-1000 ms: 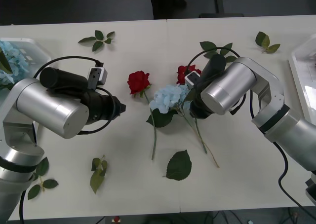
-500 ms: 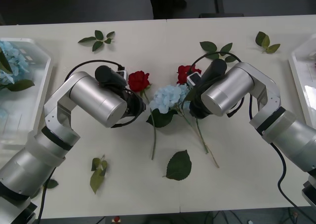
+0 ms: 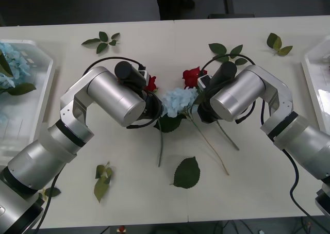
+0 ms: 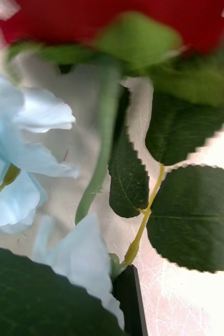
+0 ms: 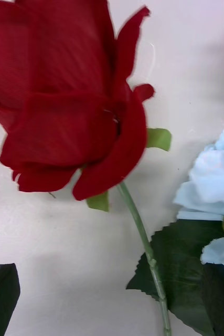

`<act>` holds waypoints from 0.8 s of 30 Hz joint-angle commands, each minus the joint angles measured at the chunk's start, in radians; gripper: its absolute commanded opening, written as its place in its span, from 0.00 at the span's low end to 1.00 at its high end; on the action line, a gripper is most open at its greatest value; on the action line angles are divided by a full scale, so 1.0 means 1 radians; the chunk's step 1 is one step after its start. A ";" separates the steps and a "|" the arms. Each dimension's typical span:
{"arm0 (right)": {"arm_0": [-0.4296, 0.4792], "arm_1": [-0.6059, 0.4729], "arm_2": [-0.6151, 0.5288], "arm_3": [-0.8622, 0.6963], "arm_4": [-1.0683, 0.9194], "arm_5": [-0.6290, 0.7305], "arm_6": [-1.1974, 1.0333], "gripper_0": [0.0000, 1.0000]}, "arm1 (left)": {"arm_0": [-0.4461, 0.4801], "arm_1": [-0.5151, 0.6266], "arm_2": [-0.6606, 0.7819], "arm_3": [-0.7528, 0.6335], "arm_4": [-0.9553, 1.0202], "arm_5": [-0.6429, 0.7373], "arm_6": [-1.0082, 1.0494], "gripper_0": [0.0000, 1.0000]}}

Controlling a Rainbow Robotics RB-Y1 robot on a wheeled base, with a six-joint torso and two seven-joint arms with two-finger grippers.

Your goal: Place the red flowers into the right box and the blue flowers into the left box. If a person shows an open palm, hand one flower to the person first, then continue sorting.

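Note:
Two red flowers and one blue flower [image 3: 178,100] lie mid-table. My left gripper [image 5: 112,312] is open, low over the left red flower [image 5: 64,100]. Its stem [image 5: 143,236] runs between the black fingers [image 5: 1,296]. In the front view this rose [image 3: 150,83] peeks out beside my left wrist. My right gripper [image 3: 201,96] is shut on the stem [image 4: 98,173] of the right red flower [image 3: 192,76], just below the head. The left box [image 3: 45,89] holds more blue flowers [image 3: 10,59]. The right box [image 3: 312,74] sits at the right edge.
Loose leaf sprigs lie around the table: far left [image 3: 103,40], far middle [image 3: 226,51], far right [image 3: 278,43], and near ones [image 3: 186,172] [image 3: 102,181]. The blue flower's long stem [image 3: 211,149] runs toward the near edge.
My left arm swung right and its gripper came down over the left rose. The right rose's head shifted slightly and its stem swung out to the right.

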 commanded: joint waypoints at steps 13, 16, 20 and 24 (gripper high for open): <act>-0.061 -0.172 -0.285 -0.006 -0.167 0.063 0.244 0.00 | -0.072 -0.131 -0.057 0.161 -0.166 -0.021 -0.024 1.00; -0.061 -0.214 -0.365 0.011 -0.183 0.092 0.311 0.00 | -0.071 -0.134 -0.058 0.162 -0.177 -0.021 -0.028 1.00; -0.061 -0.279 -0.449 0.054 -0.194 0.126 0.356 0.00 | -0.071 -0.136 -0.057 0.162 -0.178 -0.013 -0.036 1.00; -0.078 -0.385 -0.500 0.127 -0.272 0.144 0.348 0.00 | -0.071 -0.136 -0.057 0.162 -0.175 -0.005 -0.043 0.50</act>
